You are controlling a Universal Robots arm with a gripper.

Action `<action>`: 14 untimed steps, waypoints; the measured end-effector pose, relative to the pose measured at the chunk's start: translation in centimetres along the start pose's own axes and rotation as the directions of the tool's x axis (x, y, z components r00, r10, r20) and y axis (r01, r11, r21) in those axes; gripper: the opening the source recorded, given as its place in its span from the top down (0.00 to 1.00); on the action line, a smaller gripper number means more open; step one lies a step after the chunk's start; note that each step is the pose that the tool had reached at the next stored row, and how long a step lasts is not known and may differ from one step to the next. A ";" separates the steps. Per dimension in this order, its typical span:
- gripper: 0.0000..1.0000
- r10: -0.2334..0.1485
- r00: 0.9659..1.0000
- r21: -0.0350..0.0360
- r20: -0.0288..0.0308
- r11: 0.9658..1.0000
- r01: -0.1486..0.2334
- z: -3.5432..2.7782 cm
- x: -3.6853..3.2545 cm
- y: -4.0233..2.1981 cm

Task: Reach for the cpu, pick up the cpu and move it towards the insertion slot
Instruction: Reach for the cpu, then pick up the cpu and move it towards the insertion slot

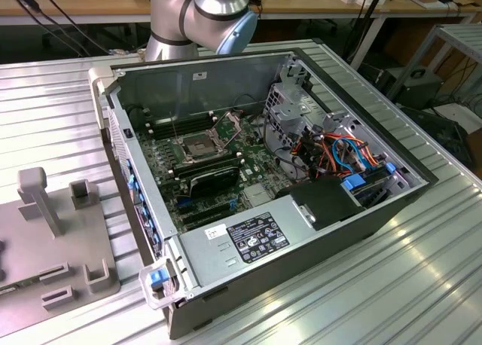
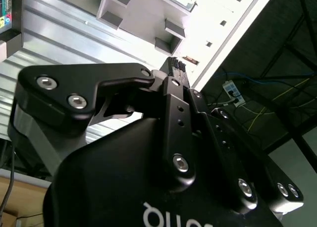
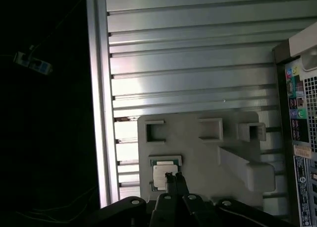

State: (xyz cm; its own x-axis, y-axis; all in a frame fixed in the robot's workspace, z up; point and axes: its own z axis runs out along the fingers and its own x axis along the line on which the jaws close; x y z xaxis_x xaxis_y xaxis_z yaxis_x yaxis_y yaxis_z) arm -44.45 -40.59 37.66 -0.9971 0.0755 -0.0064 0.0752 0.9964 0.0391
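Hand: the hand (image 3: 174, 177) is clenched, tips pressed together with nothing between them, poised over the cpu (image 3: 159, 178) in the first wrist view. How high above it, I can't tell.
Cpu: lying flat in its pocket on the grey fixture (image 3: 203, 155), not gripped.
Slot: the slot (image 1: 197, 145) sits on the board inside the open case (image 1: 301, 247), well apart from the fixture, with the case's side wall standing between them.
Risk, tips: to my eye, closed tips can't straddle the cpu. Coming down like this, they would press on its top instead of taking its sides.
Risk, grip: the cpu is thin and sits low in the pocket, so there's little side to catch. An off-centre pinch could tilt it, jam it against the pocket rim or let it slip.
Risk, carry: a low path could clip the case wall, and a dropped cpu would land among the slats or on the board.
Edges: the pocket rim hugs the cpu. Raised blocks (image 3: 257, 175) stand on the fixture near it. The edge of the surface (image 3: 188, 78) runs just beside the fixture, with a dark drop past it.
Open room: it's free above the fixture, and there are bare slats beyond it. The case is open on top, though a black card (image 1: 215, 181) and memory slots crowd the slot.
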 end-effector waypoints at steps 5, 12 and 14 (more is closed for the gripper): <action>0.89 0.000 1.000 -0.001 0.000 1.000 0.000 0.02 0.45 -0.07; 0.89 0.000 1.000 -0.001 0.000 1.000 0.000 0.02 0.46 -0.06; 0.89 0.000 1.000 -0.001 0.000 1.000 0.000 0.02 0.46 -0.06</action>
State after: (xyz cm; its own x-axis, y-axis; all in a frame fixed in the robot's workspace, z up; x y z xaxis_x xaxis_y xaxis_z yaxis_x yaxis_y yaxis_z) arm -44.92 -40.61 37.64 -0.9971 0.0753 -0.0061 0.0750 0.9964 0.0404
